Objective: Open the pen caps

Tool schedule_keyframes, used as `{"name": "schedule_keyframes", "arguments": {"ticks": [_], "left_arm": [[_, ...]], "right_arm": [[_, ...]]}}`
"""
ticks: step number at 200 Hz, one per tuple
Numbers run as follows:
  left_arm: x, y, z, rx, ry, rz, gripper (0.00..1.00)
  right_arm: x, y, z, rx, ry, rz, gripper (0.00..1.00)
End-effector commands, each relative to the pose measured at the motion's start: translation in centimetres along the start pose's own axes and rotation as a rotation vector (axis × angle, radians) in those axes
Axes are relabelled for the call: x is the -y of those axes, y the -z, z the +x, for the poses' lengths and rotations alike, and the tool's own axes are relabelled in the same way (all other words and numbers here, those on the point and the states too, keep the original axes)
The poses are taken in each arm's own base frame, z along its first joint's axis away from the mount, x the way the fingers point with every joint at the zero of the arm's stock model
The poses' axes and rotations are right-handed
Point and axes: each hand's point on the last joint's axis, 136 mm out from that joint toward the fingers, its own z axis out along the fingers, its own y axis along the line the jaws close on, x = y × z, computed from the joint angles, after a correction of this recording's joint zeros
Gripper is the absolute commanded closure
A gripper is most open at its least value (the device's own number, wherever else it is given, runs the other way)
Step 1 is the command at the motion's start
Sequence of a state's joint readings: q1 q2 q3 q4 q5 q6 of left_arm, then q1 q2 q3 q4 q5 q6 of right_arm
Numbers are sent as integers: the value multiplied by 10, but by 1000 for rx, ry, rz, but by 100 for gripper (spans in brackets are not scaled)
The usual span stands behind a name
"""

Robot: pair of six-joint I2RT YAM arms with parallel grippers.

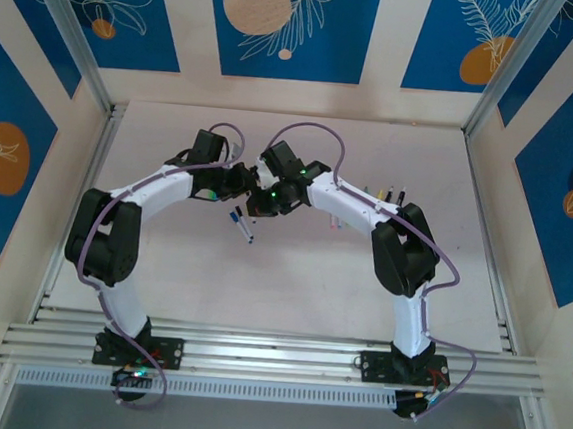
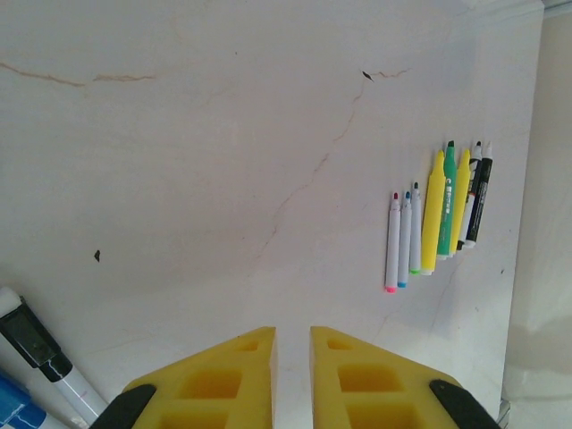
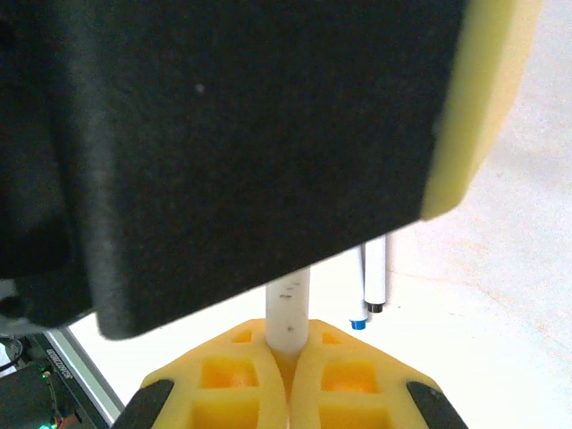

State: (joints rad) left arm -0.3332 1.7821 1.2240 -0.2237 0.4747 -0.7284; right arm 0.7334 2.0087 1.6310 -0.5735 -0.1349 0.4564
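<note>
Step in hand: judged to be the pull on one pen, with both arms brought together over the middle of the pale, hairline-cracked table (image 1: 161,274)
Right tool: the right tool (image 3: 288,356) has its yellow fingers clenched on a thin white-barrelled marker pen (image 3: 288,308), which stands up out of the grip
Left tool: the left tool (image 2: 292,357) has its yellow fingers drawn almost together with a slim gap; nothing can be made out between them
Pen cap: the held pen's upper end runs behind a big black housing with a yellow edge (image 3: 223,134), so whether its cap is on or off cannot be told
Other pens: two loose white pens with blue and black ends (image 1: 241,221) lie on the table just below the tools; a tidy row of white, yellow, green and black pens (image 2: 438,219) lies well to the right, beside the right arm
Next move: probably a firm hold on the cap by the left tool, then a straight pull along the barrel while the right tool keeps its clamp
Edges: the blue and cream patterned walls (image 1: 283,24) close in three sides, and the grooved metal rail (image 1: 274,354) marks the near edge
Open room: bare table lies to the left and toward the rail; the pen row and the loose pair are what a swing could scatter
</note>
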Motion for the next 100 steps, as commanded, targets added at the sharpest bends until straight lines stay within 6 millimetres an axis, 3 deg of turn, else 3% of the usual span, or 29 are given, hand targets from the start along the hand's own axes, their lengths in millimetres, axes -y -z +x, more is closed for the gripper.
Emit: {"name": "schedule_keyframes", "arguments": {"ticks": [1, 31, 69, 100], "left_arm": [[5, -7, -3, -14, 7, 18, 100], [5, -8, -25, 9, 18, 6, 100], [13, -11, -61, 45, 9, 0, 100], [21, -18, -77, 54, 21, 25, 100]], "right_arm": [[-8, 0, 7, -21, 10, -28, 100], [-8, 1, 32, -59, -3, -31, 100], [-14, 7, 92, -148, -15, -25, 100], [-11, 15, 124, -177, -41, 5, 100]]}}
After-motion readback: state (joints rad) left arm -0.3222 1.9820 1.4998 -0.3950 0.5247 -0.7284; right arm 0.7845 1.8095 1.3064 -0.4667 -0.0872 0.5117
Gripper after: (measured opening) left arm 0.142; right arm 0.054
